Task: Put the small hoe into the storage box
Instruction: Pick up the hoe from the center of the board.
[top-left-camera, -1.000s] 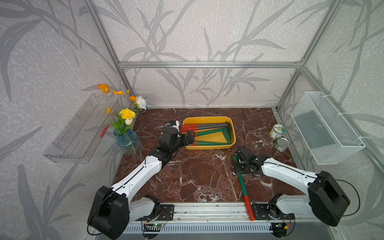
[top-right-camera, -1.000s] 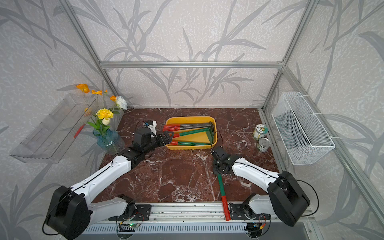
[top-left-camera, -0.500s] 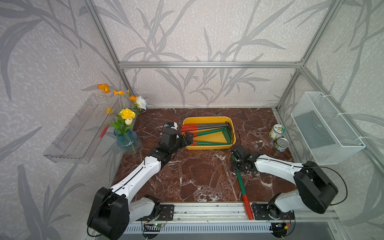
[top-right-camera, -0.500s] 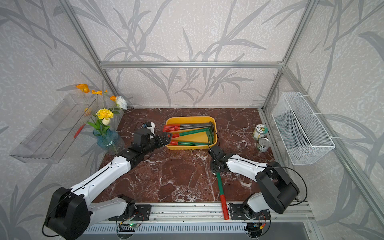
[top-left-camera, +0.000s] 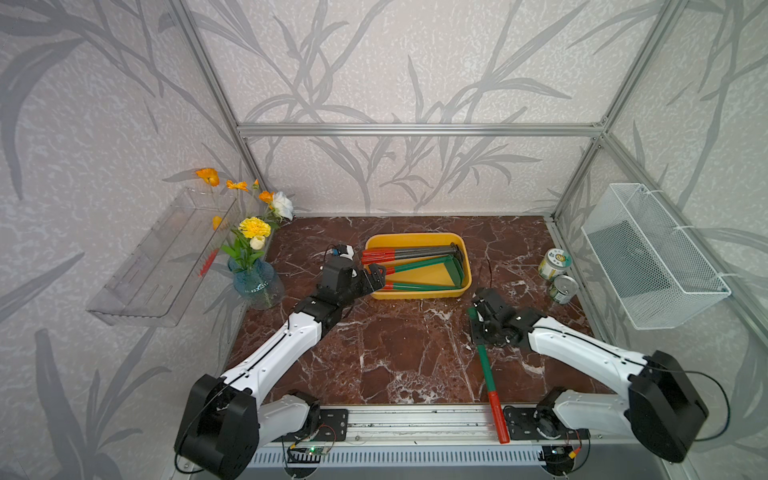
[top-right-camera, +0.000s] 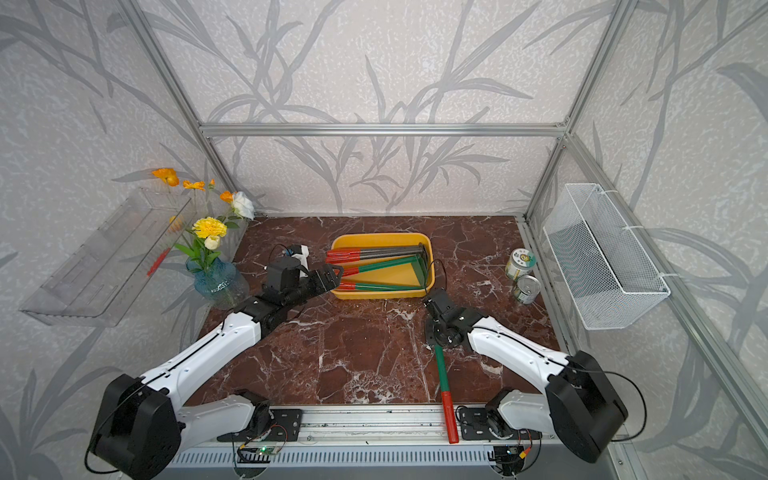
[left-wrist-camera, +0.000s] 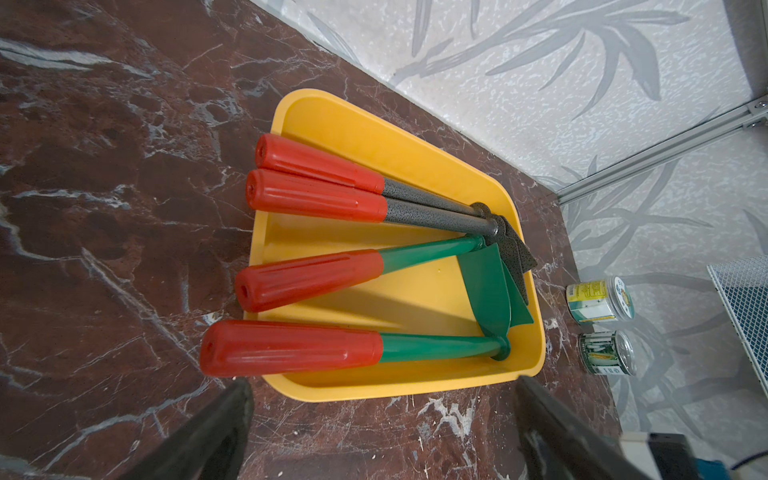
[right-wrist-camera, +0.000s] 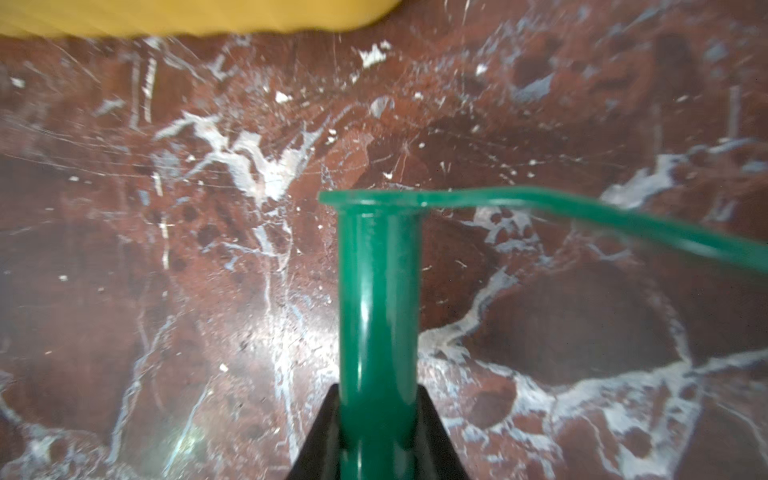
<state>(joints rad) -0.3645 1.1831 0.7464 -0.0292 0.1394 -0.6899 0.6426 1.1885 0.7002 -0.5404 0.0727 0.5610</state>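
In both top views the small hoe lies outside the storage box, near its front corner, with the right gripper clenched on the green shaft. Left wrist: the left gripper is spread wide and empty (the box holds four tools). Right wrist: blurry, and the blade possibly touches the marble top.

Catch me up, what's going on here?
The right gripper is shut on the green shaft of a red-handled small hoe, near its blade, on the brown marble tabletop outside the shallow yellow plastic tray. Four similar hoes lie in the tray. The left gripper hovers open at the tray's handle end.
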